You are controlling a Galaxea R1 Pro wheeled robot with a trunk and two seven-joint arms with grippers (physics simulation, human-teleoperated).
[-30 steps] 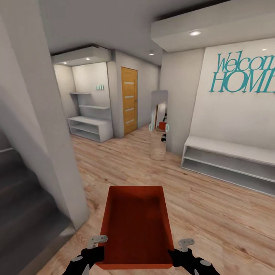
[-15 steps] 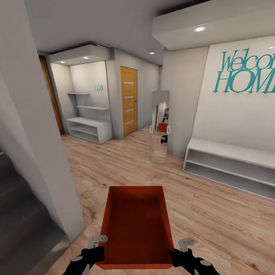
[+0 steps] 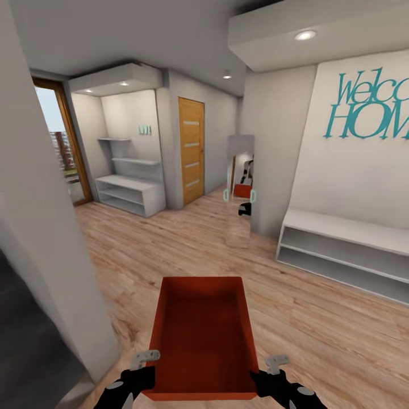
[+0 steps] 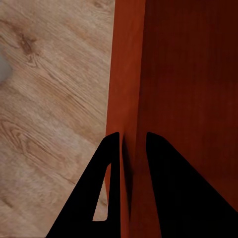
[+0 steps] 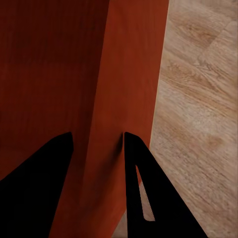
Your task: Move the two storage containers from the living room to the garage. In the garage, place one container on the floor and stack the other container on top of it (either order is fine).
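One orange-red storage container (image 3: 201,335) hangs low in front of me in the head view, open side up and empty, above light wood plank flooring. My left gripper (image 3: 151,370) is shut on its left wall near the close corner, and my right gripper (image 3: 257,372) is shut on its right wall. In the left wrist view the two black fingers of the left gripper (image 4: 133,144) pinch the thin container wall (image 4: 126,74). In the right wrist view the right gripper (image 5: 96,141) clamps the opposite container wall (image 5: 129,69). The garage is out of view.
A grey wall corner (image 3: 51,255) stands close on my left, with a glazed door (image 3: 59,147) beyond it. Ahead are a white shelf unit (image 3: 128,193), an orange-brown wooden door (image 3: 191,149) and a standing mirror (image 3: 238,190). A long white bench shelf (image 3: 341,250) lines the right wall.
The whole view has shifted as the camera moved: the left wall corner slid aside and the glazed door came into sight. The container and both grippers keep the same hold.
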